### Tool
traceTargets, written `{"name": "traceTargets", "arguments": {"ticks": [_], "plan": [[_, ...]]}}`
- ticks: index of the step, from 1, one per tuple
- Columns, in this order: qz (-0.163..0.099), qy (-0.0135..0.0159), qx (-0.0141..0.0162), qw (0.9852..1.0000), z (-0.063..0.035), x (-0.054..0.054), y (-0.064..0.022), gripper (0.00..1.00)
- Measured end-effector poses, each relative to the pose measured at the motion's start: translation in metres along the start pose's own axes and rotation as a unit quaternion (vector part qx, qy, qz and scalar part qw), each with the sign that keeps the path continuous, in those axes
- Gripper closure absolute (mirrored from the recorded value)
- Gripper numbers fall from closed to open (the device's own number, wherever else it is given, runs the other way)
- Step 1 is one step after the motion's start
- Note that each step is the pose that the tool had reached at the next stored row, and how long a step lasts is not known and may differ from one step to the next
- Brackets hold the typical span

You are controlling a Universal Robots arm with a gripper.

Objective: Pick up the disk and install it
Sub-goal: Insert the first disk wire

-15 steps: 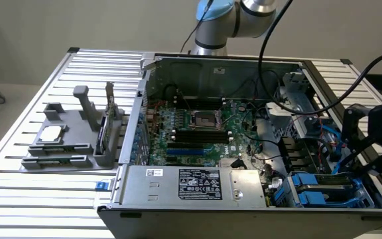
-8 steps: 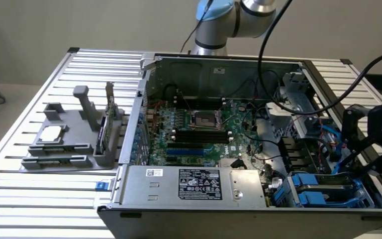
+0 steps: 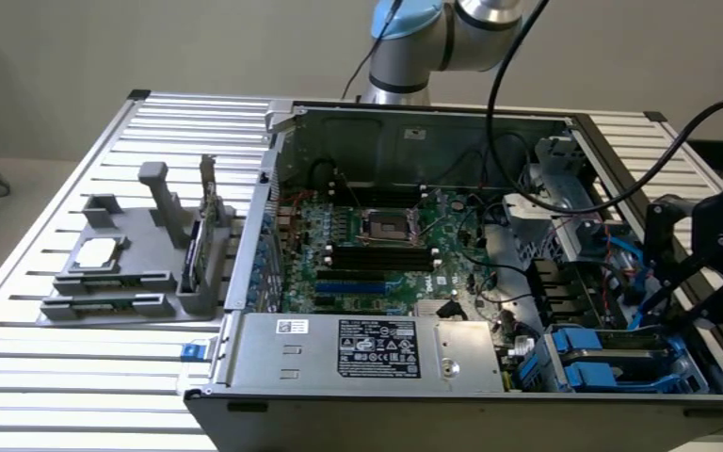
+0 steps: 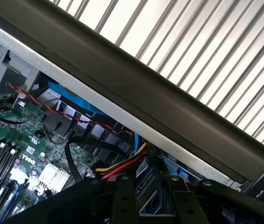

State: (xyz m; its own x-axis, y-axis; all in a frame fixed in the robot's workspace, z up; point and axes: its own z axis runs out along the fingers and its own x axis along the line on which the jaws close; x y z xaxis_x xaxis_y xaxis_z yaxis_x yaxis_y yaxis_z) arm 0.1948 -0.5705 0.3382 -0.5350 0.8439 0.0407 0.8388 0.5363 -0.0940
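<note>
The disk point(image 3: 616, 350) lies, as far as we can judge, in the drive bay point(image 3: 695, 365) at the near corner of the computer case point(image 3: 399, 121), on the exterior view's right. It shows as a flat grey face framed by bright blue rails, sunk below the case rim. The case rests on its side on the slatted table point(image 3: 48, 377) with its cover off, which leaves the bay reachable from above.

The gripper point(image 3: 663, 315) hangs just over that bay, pointing almost straight down inside the case wall. We think this angle lets it clear the rim and the cables crowding that corner. In the wrist view the gripper point(image 4: 148, 205) looks along the inside of the dark wall, with a red and yellow cable bundle point(image 4: 122, 164) just ahead and the motherboard point(image 4: 24, 154) further off. We cannot tell whether the gripper is closed on the disk, touching it or apart from it, because any contact would be hidden.

On the exterior view's left, well apart from the gripper, a grey holder point(image 3: 123, 297) keeps a small square chip point(image 3: 95, 252) in its own seat, presumably so that parts sit at known spots.
</note>
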Motion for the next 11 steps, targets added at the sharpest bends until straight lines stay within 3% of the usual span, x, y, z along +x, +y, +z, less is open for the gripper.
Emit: {"name": "traceTargets", "arguments": {"ticks": [3, 7, 11], "plan": [[0.0, -0.0003, 0.0031, 1.0, 0.0, 0.0014, 0.0009, 0.69], [0.0, 0.0016, 0.0093, 1.0, -0.0001, 0.0016, 0.0009, 0.69], [-0.003, 0.0024, 0.0108, 0.9999, 0.0013, 0.0015, 0.0011, 0.69]]}}
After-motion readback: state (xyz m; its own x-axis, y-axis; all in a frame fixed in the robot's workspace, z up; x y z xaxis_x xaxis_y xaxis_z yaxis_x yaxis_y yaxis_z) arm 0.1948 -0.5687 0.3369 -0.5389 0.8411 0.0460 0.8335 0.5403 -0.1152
